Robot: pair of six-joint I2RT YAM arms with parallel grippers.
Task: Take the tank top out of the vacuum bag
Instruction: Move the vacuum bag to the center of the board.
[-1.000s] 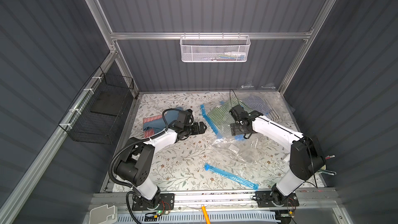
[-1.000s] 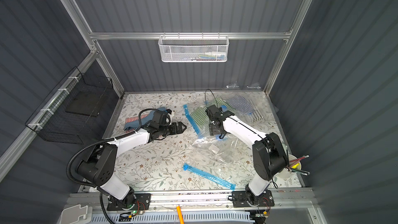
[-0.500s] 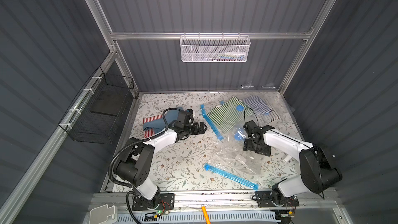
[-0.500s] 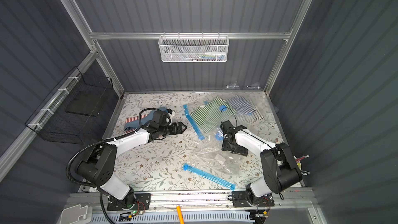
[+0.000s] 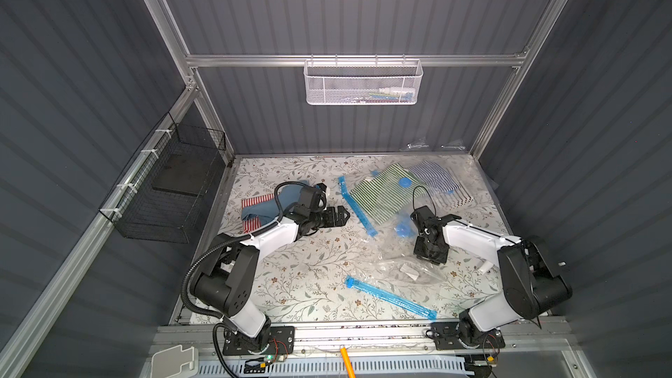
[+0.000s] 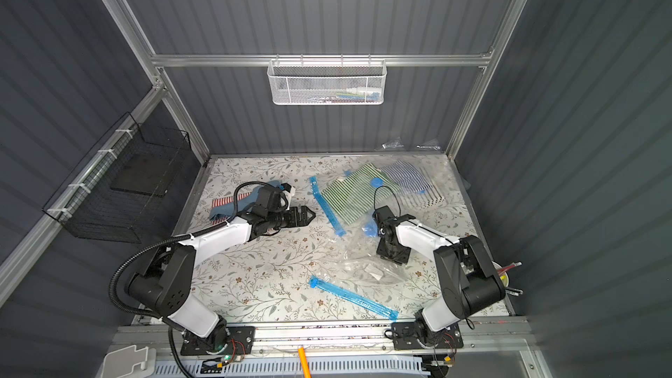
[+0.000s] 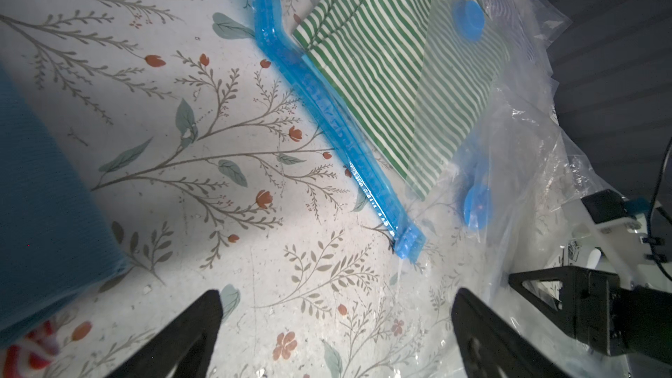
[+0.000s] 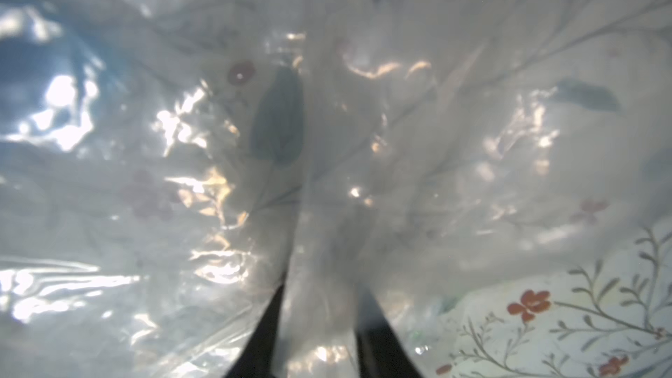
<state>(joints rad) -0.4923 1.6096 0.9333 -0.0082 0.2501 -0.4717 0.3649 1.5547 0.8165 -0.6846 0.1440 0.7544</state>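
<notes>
The green-and-white striped tank top lies flat at the back middle, partly under the clear film of a vacuum bag with a blue zip strip. A second, crumpled clear vacuum bag spreads toward the front. My right gripper points down into it, shut on a bunched fold of its film. My left gripper hovers open over bare mat, left of the zip strip, holding nothing.
Blue and red-striped cloth lies under the left arm. A blue-striped garment in plastic sits at the back right. Another blue zip strip lies near the front edge. A black wire basket hangs on the left wall.
My right gripper left the striped tank top's bag, moved toward the front onto the crumpled clear bag and shut on its film. The left arm stayed still.
</notes>
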